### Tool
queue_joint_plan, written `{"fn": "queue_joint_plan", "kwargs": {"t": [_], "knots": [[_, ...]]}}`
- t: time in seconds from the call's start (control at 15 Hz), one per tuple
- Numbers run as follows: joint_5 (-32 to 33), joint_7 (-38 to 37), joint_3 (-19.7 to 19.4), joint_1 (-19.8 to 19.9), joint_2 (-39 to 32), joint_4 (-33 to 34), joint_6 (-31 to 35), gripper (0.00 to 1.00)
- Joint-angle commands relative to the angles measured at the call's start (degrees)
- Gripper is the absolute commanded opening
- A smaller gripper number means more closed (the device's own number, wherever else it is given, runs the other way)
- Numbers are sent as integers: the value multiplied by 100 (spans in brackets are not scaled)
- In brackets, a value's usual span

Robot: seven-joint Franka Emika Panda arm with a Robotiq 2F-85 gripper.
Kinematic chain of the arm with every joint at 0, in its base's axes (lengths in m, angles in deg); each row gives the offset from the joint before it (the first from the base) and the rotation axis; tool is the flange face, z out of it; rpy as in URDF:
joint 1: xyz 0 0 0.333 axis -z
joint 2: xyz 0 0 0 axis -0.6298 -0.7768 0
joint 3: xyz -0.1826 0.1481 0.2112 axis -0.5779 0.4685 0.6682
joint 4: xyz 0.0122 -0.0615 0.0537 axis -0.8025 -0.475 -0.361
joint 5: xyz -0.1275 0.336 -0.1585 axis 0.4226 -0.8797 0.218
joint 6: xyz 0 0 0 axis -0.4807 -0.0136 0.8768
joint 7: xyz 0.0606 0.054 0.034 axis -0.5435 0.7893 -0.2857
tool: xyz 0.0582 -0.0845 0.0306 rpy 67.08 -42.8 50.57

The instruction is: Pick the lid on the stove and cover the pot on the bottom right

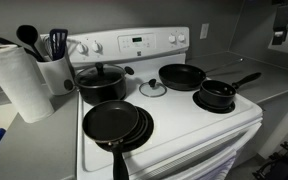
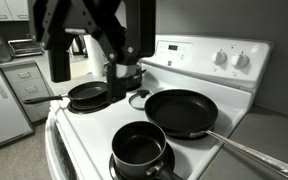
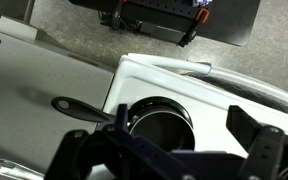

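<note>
Wrist view, from the left: long handle (image 3: 79,107) pointing left; then the pot (image 3: 162,125), uncovered, on a corner of the white stove (image 3: 214,85); along the bottom edge the gripper (image 3: 179,122), fingers (image 3: 264,145) spread wide, pot framed between them, nothing held.

In an exterior view, left to right: paper roll (image 1: 14,80) and holder (image 1: 56,72) of dark utensils on the tabletop (image 1: 44,135); big pot (image 1: 102,82), lidded, at back left of the stove (image 1: 184,140); frying pan (image 1: 117,125) at front left; lid (image 1: 152,88) lying flat, knob up, mid-stove among the four burners, near the big pot and the frying pan (image 1: 181,76) at back right; pot (image 1: 217,95) on the front right burner, open, handle slanting up to the right. Lid and pot clearly apart.

In an exterior view from beside the stove, left to right: dark arm (image 2: 84,25) reaching down from the top; pan (image 2: 89,93) on a far burner; gripper (image 2: 124,55) hanging above the near side, in front of the big pot (image 2: 129,72), opening not readable here; lid (image 2: 139,99) flat at mid-stove; pot (image 2: 139,150) nearest the camera, uncovered; frying pan (image 2: 181,110) just beside it, toward the back panel.
</note>
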Motion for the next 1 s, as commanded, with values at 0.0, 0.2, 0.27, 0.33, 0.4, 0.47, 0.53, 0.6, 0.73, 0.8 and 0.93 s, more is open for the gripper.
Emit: {"fn": "queue_joint_plan", "kwargs": {"t": [0.0,0.2,0.27,0.33,0.4,0.47,0.53,0.6,0.73,0.8,0.93], "knots": [[-233,-222,194,-117,-167,-3,137,100],[-400,-781,486,-212,-238,-61,443,100],[-448,-1016,601,-248,-287,-74,593,100],[-514,-1253,699,-272,-328,-95,773,100],[-594,-1611,827,-289,-359,-154,1060,100],[-717,-1929,922,-304,-385,-212,1396,100],[-821,-2360,1053,-308,-439,-308,1834,100],[-906,-2732,1151,-302,-547,-319,2094,100],[-946,-3491,1313,-245,-712,-337,2430,100],[-821,-3029,1220,-316,-561,-277,2138,100],[-822,-3416,1296,-314,-691,-295,2310,100]]}}
